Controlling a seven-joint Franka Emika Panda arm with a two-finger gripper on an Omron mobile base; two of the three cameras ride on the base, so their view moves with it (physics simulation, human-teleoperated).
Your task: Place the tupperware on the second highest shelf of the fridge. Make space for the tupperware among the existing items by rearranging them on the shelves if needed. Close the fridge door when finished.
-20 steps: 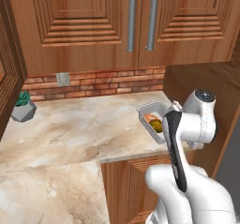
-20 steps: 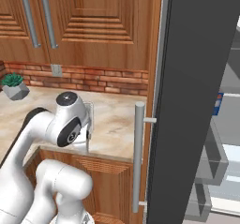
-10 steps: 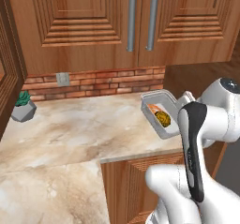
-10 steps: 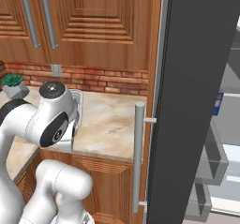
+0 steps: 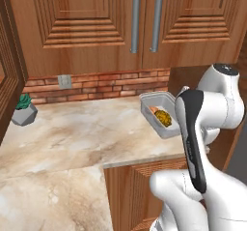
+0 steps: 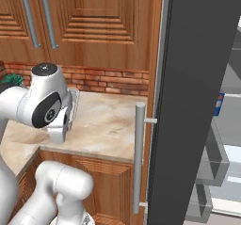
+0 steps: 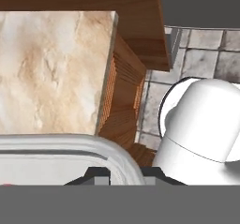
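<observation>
The tupperware (image 5: 159, 113), a shallow grey container with yellow-orange food, hangs tilted just above the right end of the marble counter (image 5: 72, 133). In the hand view its pale rim (image 7: 70, 143) crosses the bottom of the picture, and my gripper (image 7: 125, 175) is shut on it, one dark fingertip on each side of the rim. In the left base view my forearm covers the hand. The fridge's dark door (image 6: 197, 101) stands open to the right, its silver bar handle (image 6: 140, 158) facing me. Behind it shows a strip of the pale interior with grey door bins (image 6: 212, 165). Most of the shelves and existing items are hidden.
Wooden wall cabinets (image 5: 96, 22) with silver handles hang over the counter, above a brick backsplash (image 5: 96, 85). A small potted plant (image 5: 23, 111) stands at the counter's far left. Wooden base cabinets (image 7: 124, 96) and tiled floor (image 7: 201, 59) lie below my hand.
The tupperware has risen off the counter and tipped toward the left base camera. My elbow has swung up and outward, to the right in the left base view.
</observation>
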